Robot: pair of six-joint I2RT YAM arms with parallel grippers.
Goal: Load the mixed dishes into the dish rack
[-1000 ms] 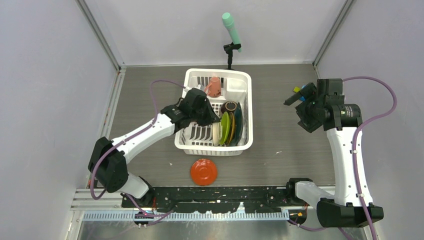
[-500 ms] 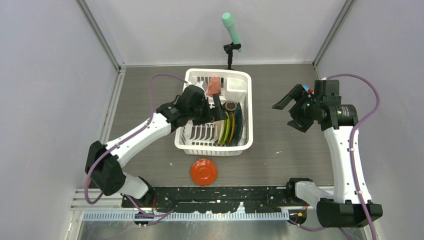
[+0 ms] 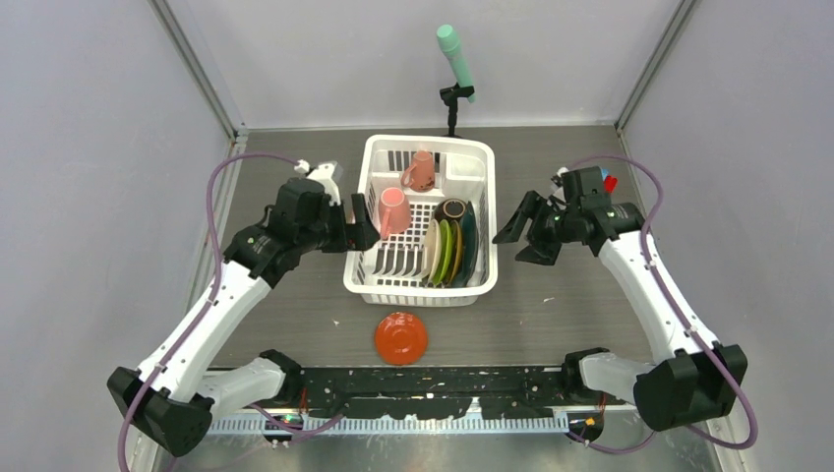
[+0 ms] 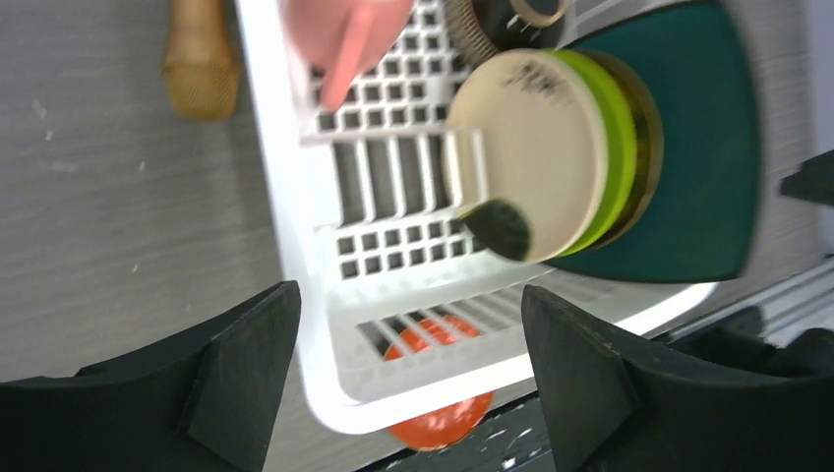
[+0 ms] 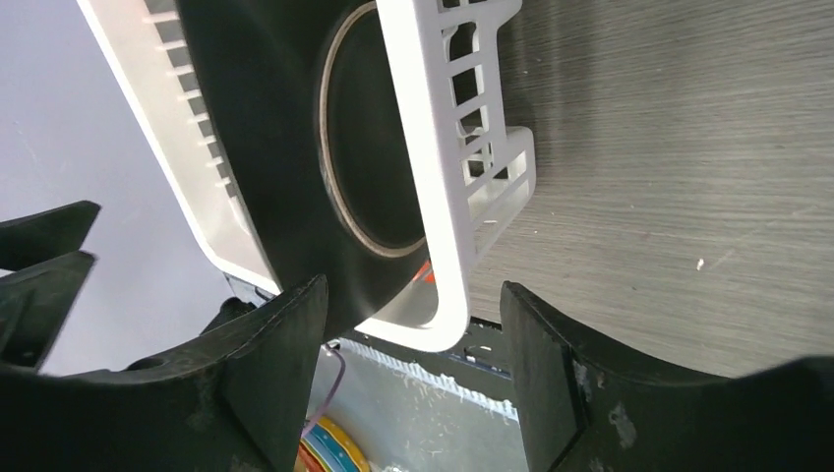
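The white dish rack (image 3: 418,293) stands mid-table. In it stand a cream plate (image 3: 430,253), a yellow-green plate (image 3: 445,251) and a dark teal plate (image 3: 469,244), with a brown bowl (image 3: 452,209) and two pink mugs (image 3: 393,208) (image 3: 422,170). A red-orange dish (image 3: 400,337) lies on the table in front of the rack. My left gripper (image 3: 360,226) is open and empty beside the rack's left wall. In the left wrist view the left gripper (image 4: 413,383) frames the rack's corner (image 4: 295,295). My right gripper (image 3: 521,234) hangs open and empty to the right of the rack.
A mint-green cylinder (image 3: 455,57) on a black stand rises behind the rack. Grey walls with metal posts close in the table on three sides. A black rail (image 3: 423,382) runs along the near edge between the arm bases.
My left gripper opened, left the cream plate in the rack and drew back to the left. My right arm swung in toward the rack's right side, its jaws narrowing a little.
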